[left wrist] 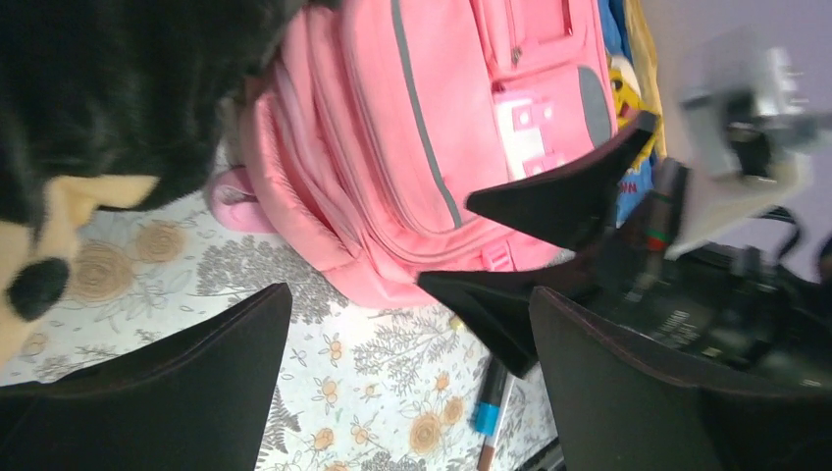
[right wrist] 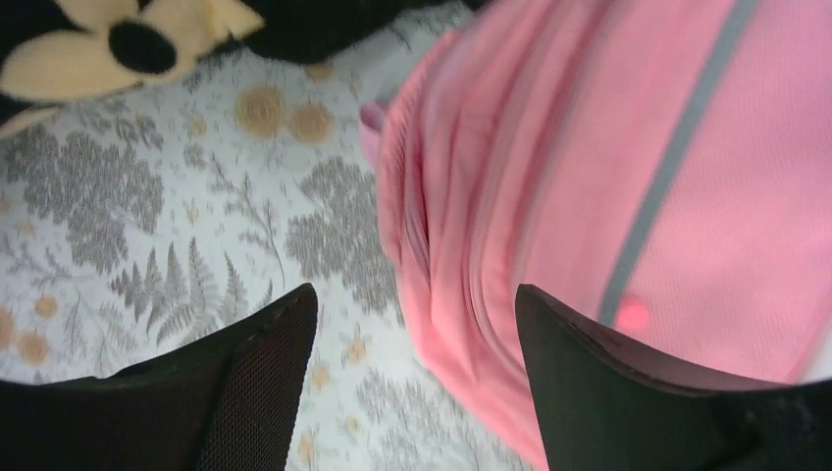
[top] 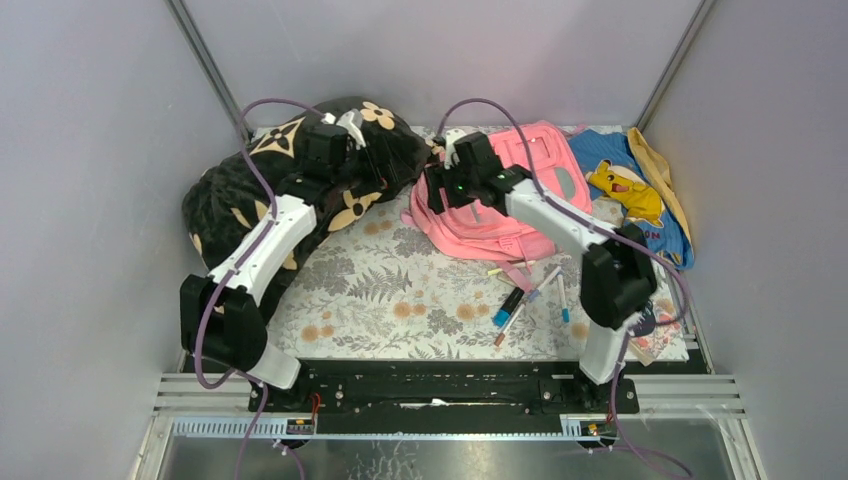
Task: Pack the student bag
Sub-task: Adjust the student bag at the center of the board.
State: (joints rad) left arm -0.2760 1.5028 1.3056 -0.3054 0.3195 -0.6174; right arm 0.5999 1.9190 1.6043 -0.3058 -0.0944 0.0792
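Lying at the far middle of the table (top: 400, 290), the backpack (top: 520, 190) looks zipped shut — so catch a zip pull squarely, not loose fabric. The right gripper (right wrist: 414, 289) hovers over its pillow-side edge, jaws apart, empty; the left gripper (left wrist: 407, 294), wide open, hangs by the pillow (top: 250, 190).

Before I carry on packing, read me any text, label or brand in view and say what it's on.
Nothing reads cleanly.
On the blue cloth: letters beside the yellow figure, too blurred to read.
On the right arm's casing: small pale print, too blurred to read.
On the student bag: the white-and-pink patch shows no legible lettering.
On the pens: any labels are too small to read.
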